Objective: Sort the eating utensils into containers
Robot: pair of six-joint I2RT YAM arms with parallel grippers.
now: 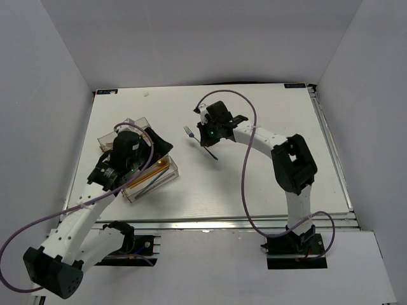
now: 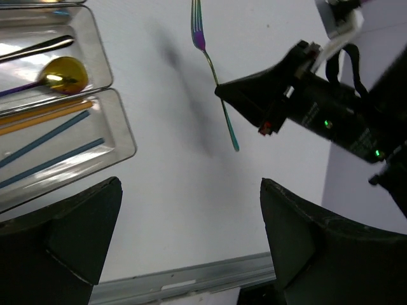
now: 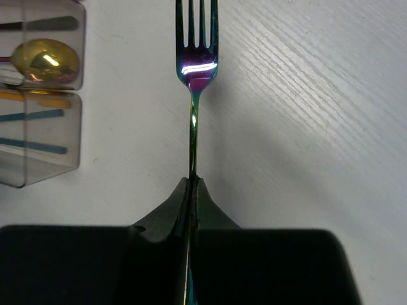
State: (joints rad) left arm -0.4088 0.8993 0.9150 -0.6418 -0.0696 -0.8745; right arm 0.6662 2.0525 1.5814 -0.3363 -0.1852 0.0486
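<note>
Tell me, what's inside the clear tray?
A gold spoon, a dark handle, orange sticks and two blue sticks lie in the clear tray. The rest runs out of view or sits hidden under the left arm.

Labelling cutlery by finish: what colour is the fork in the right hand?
The fork is iridescent, purple to green; clearest in the right wrist view.

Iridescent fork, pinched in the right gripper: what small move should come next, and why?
Probably lift slightly and carry the iridescent fork sideways toward the tray. The right gripper is shut on its handle, so the grasp looks done, and the fork is apart from the tray, in no compartment.
</note>
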